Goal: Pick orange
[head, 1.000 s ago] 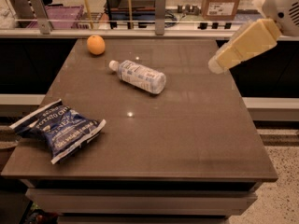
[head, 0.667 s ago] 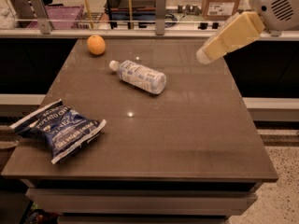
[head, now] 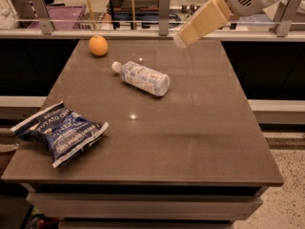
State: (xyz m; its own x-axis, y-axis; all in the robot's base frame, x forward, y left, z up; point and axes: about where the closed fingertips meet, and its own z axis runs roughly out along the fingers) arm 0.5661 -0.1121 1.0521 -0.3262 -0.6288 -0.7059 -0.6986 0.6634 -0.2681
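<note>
Gripper hovers above the table's far edge, can't tell if it's released or clenched, and the orange sits well apart toward the far-left corner.

We seem to be in an office-like workspace: a brown worktop, railing metal posts behind, the gripper above its far edge.
</note>
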